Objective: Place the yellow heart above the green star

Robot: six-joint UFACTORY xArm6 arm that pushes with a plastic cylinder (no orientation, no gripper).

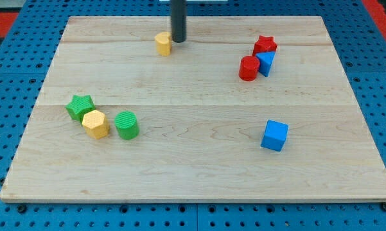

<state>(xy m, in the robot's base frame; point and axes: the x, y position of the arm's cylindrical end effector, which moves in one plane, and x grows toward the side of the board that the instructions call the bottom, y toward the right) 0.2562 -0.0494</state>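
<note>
No claw here, only my tip [178, 40] touching the yellow heart's [162, 43] right side. The heart looks light and slippery on the counter [193, 167]. Push its top-right side towards the green star [79, 106].

Workspace surroundings, single camera.
I see a pale wooden board [199, 173] made of planks with grain running left to right, evenly lit with soft shadows. It lies on a blue pegboard surface [13, 77] showing on all sides; red patches [0, 22] sit at both far corners.

Bright even overhead light, sharp focus, short soft shadows beneath blocks, no glare, no blur
</note>
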